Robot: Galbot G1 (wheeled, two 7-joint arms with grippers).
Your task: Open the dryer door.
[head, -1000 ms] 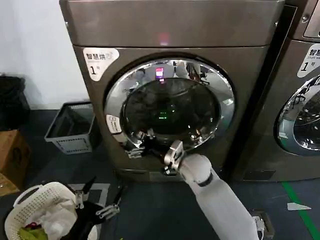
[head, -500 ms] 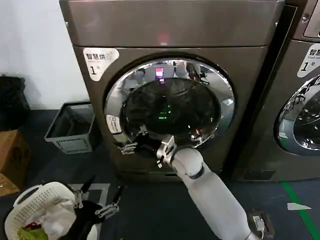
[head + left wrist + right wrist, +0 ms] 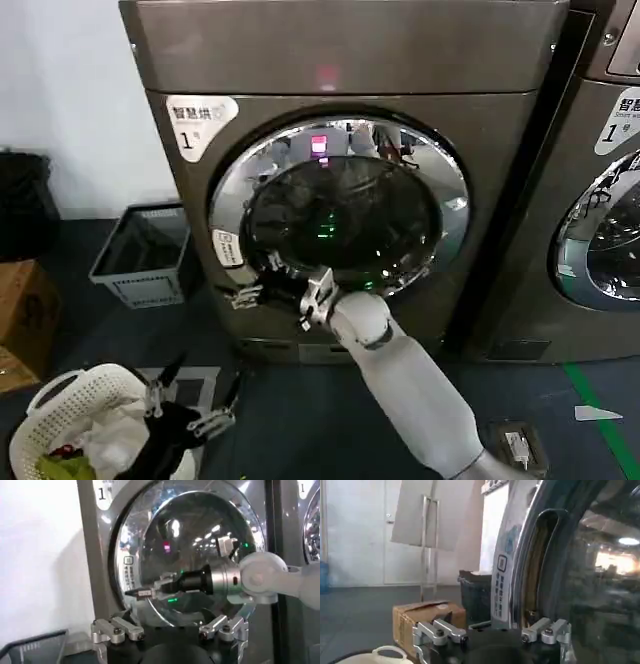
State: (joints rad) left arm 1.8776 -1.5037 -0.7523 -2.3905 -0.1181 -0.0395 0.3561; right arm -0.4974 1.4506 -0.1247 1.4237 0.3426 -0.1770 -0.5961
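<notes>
Laundry room: numbered dryer beside twin machine.

We read a large "1" under small Chinese characters on the white sticker at ten o'clock on the dryer, another "1" on the neighbouring machine's sticker at three o'clock, small door label unreadable

Even, fairly bright indoor light. The dryer door throws back glare — ceiling lamps and pink and green points mirror in its chrome rim and dark glass. The floor below lies dim. Wrist views look soft, with the white wall washed out.
</notes>
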